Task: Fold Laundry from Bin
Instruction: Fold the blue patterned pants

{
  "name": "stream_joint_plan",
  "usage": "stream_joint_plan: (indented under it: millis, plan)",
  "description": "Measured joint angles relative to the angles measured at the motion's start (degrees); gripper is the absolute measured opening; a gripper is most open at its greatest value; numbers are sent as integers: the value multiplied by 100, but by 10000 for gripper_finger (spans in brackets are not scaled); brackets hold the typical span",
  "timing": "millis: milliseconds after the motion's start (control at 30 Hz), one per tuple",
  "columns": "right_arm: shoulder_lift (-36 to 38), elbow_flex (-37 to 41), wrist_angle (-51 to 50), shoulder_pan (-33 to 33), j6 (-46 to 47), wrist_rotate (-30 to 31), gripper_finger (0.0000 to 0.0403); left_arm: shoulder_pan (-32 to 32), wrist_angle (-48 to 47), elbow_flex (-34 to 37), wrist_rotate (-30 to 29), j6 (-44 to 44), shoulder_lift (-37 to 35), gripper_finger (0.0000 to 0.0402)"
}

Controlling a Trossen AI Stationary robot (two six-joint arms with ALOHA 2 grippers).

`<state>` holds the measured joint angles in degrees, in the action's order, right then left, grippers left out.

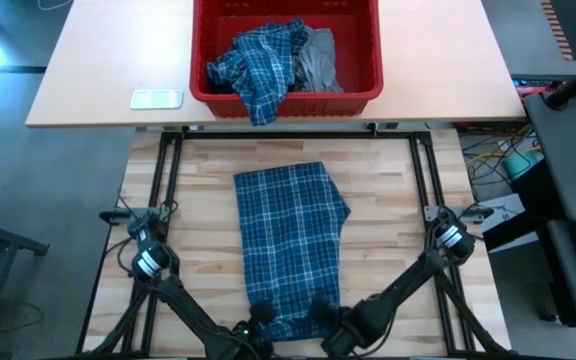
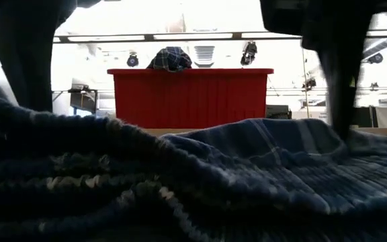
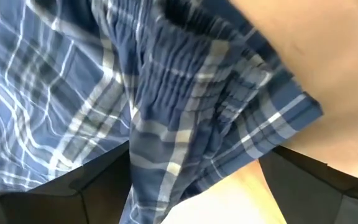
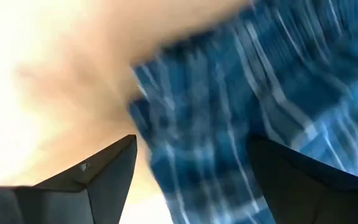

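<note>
I have a blue plaid garment (image 1: 290, 250) lying flat on the wooden counter (image 1: 388, 240), folded into a long strip that runs from the middle of the counter down to its near edge. The red bin (image 1: 286, 95) sits beyond it on a lighter counter, well apart from the strip. Inside the bin I see another blue plaid piece (image 1: 258, 65) bunched up and spilling over the near rim, with a grey garment (image 1: 318, 60) just beside it.

Both arms reach in to the near end of the strip. The left gripper (image 1: 261, 318) is at the strip's near left corner; through its wrist camera its fingers (image 3: 61, 193) stand apart, one on either side of the cloth's gathered edge, with fabric lying between them. The right gripper (image 1: 323, 318) is at the near right corner; its fingers (image 4: 98, 177) are likewise spread, straddling the hem, with bare counter showing beside the cloth. I cannot tell whether either pair is pressing on the fabric.

From the low camera the plaid cloth fills the foreground in soft ridges, and the bin stands behind it with a plaid heap showing above its rim. A small pale flat object (image 1: 156, 98) lies to the left of the bin.
</note>
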<state>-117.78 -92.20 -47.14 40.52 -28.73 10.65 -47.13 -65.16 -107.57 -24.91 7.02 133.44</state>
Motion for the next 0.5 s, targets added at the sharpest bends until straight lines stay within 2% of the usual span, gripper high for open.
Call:
stream_joint_plan:
  millis: [100, 333, 500]
  plan:
    - [-52, 1, 199, -19, -49, -349, 297, 4, 309, 160, 85, -393, -40, 322]
    - [-209, 21, 371, -43, 53, -359, 292, 55, 956, 489, 116, -721, -41, 312]
    - [-217, 41, 459, -128, -87, -465, 255, 106, 1512, 764, 100, -521, -78, 275]
